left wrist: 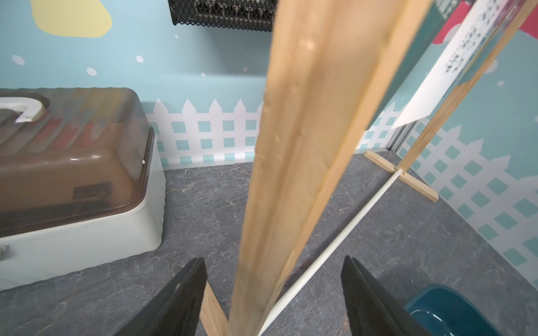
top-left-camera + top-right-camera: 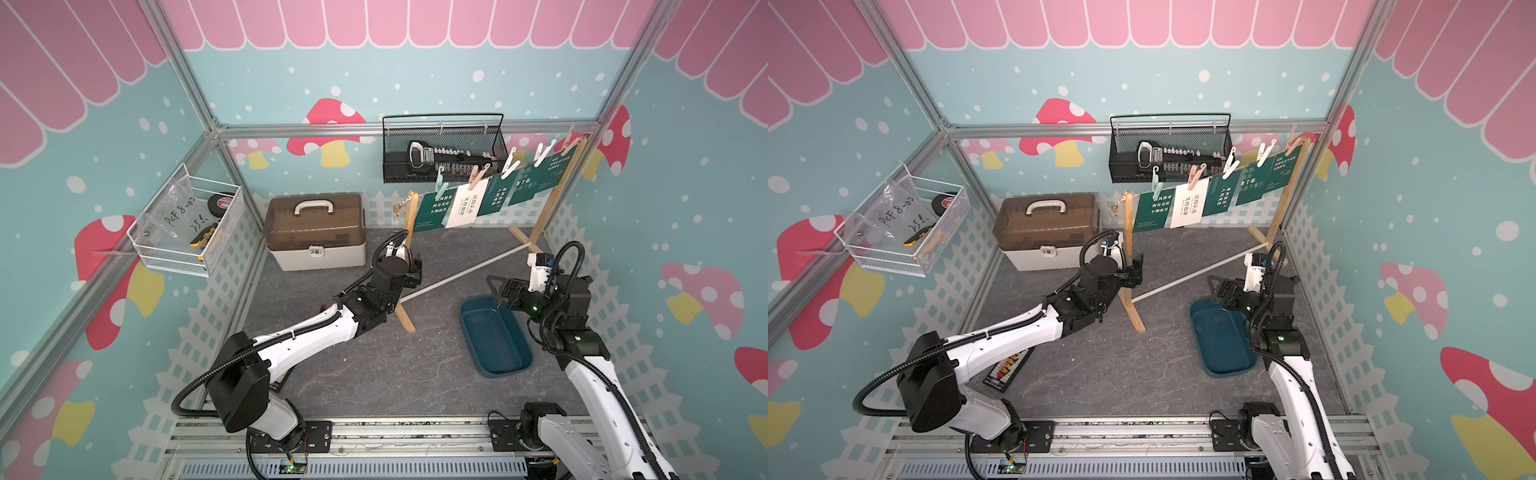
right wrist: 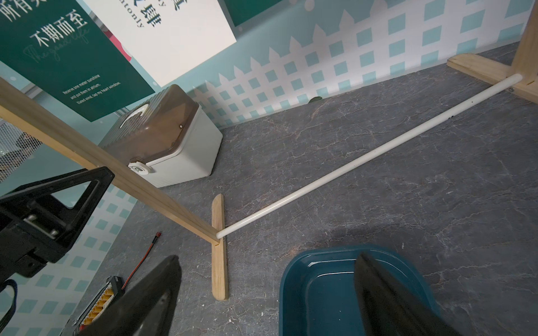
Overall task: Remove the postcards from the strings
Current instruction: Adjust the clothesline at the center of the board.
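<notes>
Several postcards hang clipped to the strings (image 2: 422, 193), a beige cord between two wooden posts. The nearest one is dark green (image 2: 432, 210) (image 3: 67, 58). Beside it hangs a white postcard (image 2: 463, 205) (image 3: 174, 32), then more green postcards (image 2: 521, 187). My left gripper (image 2: 415, 270) (image 1: 273, 261) is about halfway up the left post (image 2: 409, 232) (image 1: 305, 145). Its jaws stand open on either side of the post, with gaps showing. My right gripper (image 2: 494, 286) (image 3: 267, 256) is open and empty over a blue tray (image 2: 498, 345) (image 3: 317, 291).
A white rod (image 2: 465, 272) joins the posts' feet on the grey floor. Pastel clothespins (image 2: 478, 174) grip the cards. A brown-lidded toolbox (image 2: 316, 232) stands at the back left. A black mesh basket (image 2: 442, 153) and a white wire basket (image 2: 187, 224) hang on the walls.
</notes>
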{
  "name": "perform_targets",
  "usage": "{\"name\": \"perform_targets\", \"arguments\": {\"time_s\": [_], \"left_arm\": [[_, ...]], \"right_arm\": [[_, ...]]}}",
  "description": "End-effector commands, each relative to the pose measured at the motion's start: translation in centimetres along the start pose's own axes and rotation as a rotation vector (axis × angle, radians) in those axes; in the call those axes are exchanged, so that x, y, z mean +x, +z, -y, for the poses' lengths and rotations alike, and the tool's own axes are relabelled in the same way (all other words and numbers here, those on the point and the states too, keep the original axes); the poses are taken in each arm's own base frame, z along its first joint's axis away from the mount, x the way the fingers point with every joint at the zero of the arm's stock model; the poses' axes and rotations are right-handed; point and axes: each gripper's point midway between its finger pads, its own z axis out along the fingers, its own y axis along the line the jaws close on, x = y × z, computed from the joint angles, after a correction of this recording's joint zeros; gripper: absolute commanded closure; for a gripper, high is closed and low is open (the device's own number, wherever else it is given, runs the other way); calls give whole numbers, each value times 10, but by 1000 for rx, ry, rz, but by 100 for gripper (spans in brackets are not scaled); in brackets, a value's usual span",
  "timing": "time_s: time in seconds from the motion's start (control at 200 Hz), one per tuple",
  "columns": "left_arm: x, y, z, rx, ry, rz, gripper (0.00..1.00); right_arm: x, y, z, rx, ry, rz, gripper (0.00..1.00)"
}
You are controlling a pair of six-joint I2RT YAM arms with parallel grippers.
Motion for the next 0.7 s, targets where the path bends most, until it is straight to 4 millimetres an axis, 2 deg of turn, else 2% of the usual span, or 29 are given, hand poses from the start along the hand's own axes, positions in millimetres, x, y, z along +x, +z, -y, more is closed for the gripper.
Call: {"name": "perform_targets", "arguments": {"time_s": [0.0,0.25,0.37,0.695], "left_arm": [[-22,4,2,-16,-5,54,32],[-21,7,-7,1,6,34,43],[-19,8,-15,10,9,20,53],[-17,8,-45,21,11,13,60]], "right_arm": [[9,3,0,-9,19,-34,8],[10,4,0,-9,18,-39,8],[9,4,-1,-12,16,-40,8],[8,2,0,1,-1,-50,8]]}}
